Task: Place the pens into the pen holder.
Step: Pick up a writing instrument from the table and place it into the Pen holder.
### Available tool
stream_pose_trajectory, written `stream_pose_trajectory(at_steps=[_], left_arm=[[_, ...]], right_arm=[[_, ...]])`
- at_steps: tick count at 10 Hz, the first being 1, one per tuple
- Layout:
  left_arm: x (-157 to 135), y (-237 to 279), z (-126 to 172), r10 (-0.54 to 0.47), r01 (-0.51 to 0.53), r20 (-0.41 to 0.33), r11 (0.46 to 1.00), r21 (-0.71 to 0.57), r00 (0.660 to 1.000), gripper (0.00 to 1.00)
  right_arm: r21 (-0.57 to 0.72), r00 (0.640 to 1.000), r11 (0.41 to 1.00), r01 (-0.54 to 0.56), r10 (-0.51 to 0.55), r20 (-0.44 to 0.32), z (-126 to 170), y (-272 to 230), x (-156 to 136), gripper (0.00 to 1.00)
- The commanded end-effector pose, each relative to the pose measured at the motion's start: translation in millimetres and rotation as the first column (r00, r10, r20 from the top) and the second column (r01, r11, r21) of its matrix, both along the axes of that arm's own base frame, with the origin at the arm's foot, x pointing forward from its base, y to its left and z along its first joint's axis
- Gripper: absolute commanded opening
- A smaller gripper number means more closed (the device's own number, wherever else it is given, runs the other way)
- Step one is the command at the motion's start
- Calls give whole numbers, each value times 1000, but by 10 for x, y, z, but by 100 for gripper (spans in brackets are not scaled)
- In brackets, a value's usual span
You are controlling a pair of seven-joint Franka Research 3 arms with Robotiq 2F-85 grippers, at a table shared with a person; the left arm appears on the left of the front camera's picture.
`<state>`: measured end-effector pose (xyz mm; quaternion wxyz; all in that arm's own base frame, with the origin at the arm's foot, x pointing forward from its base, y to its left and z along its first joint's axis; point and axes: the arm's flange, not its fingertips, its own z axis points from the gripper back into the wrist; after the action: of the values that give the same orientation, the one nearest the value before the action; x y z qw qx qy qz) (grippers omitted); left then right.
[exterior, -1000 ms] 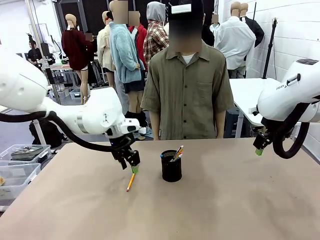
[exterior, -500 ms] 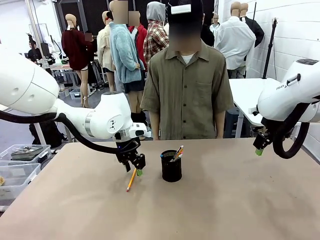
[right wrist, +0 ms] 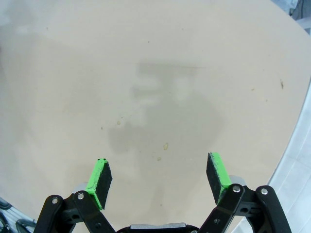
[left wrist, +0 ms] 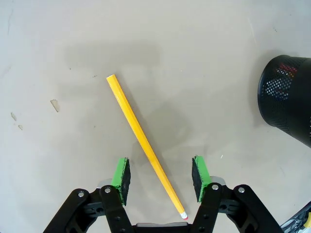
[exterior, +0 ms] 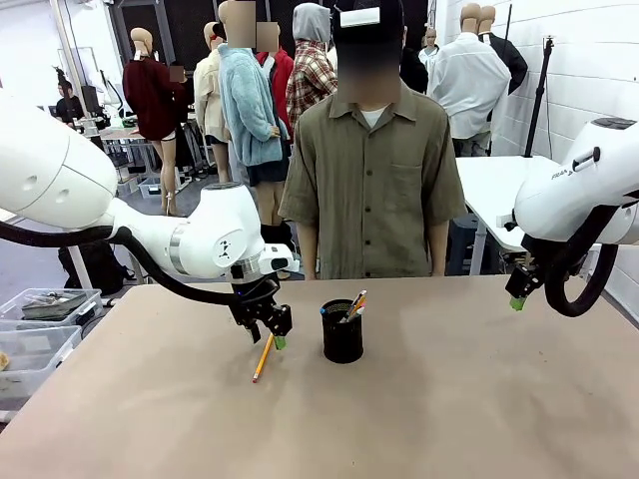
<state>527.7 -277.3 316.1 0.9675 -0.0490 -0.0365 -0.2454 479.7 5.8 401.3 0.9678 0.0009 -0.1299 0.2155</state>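
Pencil [left wrist: 146,145] flat, diagonal — eraser end toward spread left pincer [left wrist: 160,168].

no legible text or labels

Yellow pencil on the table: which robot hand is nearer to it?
Left. The left hand is over the pencil, open, its pads either side of the eraser end. The right hand hangs open at the right side of the table, past the pen holder.
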Motion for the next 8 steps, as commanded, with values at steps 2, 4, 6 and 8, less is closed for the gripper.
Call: stream_pose_trajectory(at_steps=[2,4,6,8], left_arm=[[83,-12,-73,60,-60,3,998,9,998,67],[113,-24,-109,73,-73,4,997,24,997,67],[102,-25,-112,71,-71,-1,997,27,997,37],[67,-60,-98,75,-75,7,995,69,997,0]], right_arm=[[-11,1000,1000,-10,10,5,-25,-18,-7,97],[-11,1000,1000,-10,10,5,-25,-18,-7,97],[-11,1000,1000,-10,10,5,-25,-18,-7,97],[-11,1000,1000,-10,10,5,-25,-18,-7,97]])
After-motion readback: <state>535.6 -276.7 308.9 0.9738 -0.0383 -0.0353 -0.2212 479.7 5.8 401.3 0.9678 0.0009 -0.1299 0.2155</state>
